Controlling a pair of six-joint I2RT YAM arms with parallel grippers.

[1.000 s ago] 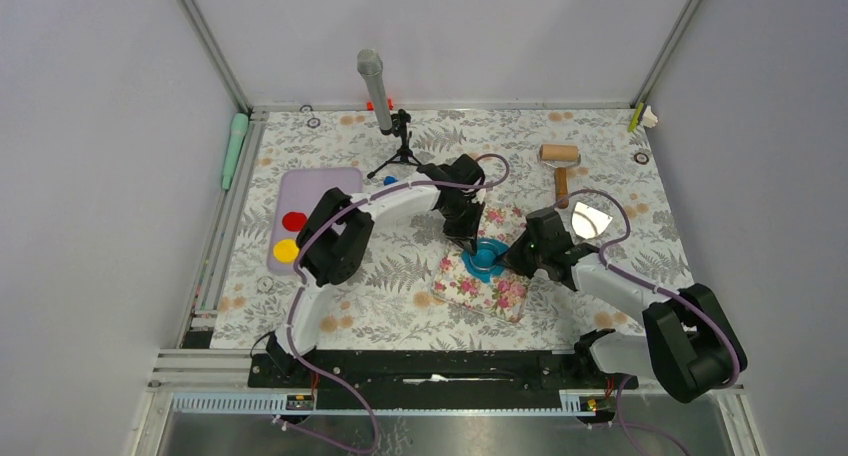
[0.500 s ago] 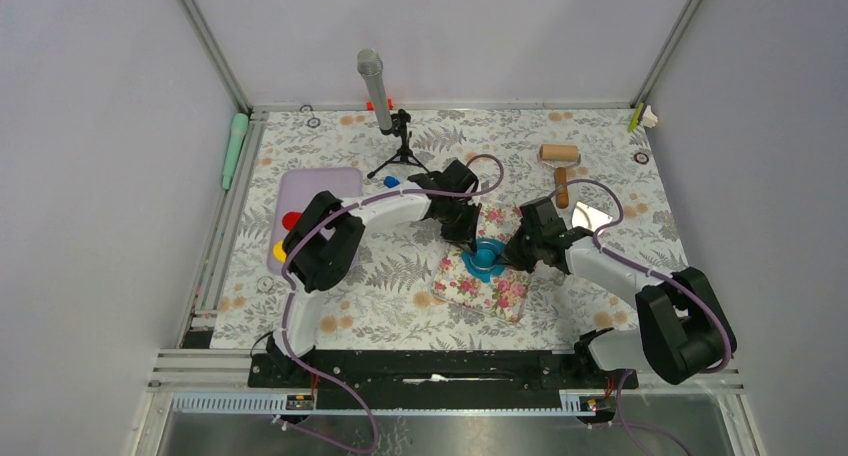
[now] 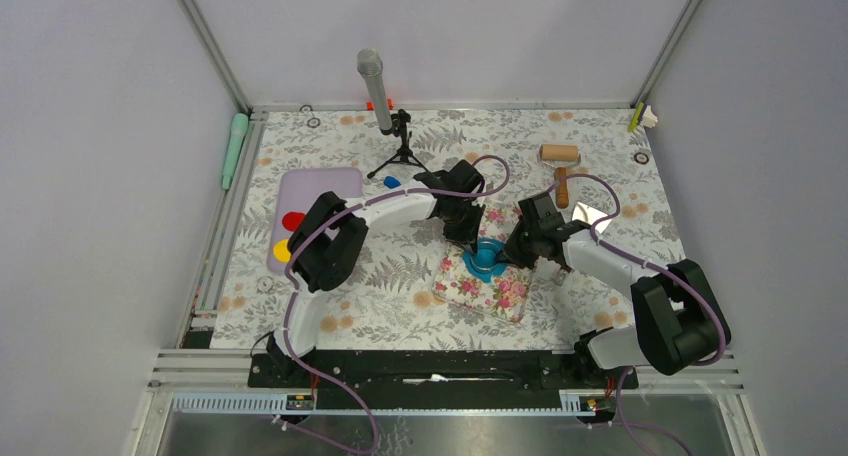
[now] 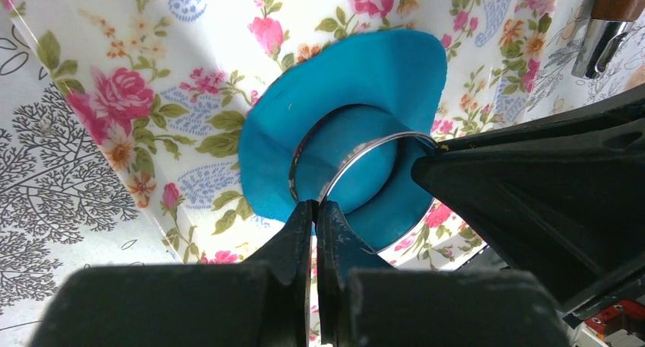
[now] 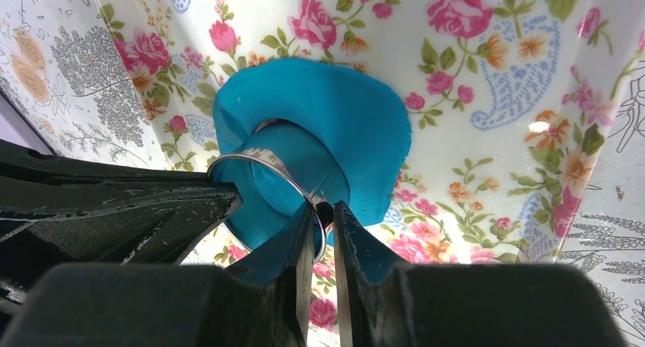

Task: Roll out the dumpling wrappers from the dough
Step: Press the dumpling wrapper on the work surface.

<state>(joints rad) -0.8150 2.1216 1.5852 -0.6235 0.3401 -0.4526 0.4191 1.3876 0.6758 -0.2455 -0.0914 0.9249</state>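
Pinching the wall of the metal ring cutter [image 4: 357, 145] in the left hand [image 4: 313, 204], fingers shut on the thin rim. Straddled the opposite wall with the right hand [image 5: 319, 214], fingers narrowly parted, contact unclear. Found the dough [image 4: 380, 65] as a flat, ragged-edged blue sheet on the floral mat [image 4: 99, 96], mid-worktop [image 3: 400, 306]. Had the cutter standing in the sheet's middle, bore pointing up. Made out no clear long axis in the sheet.
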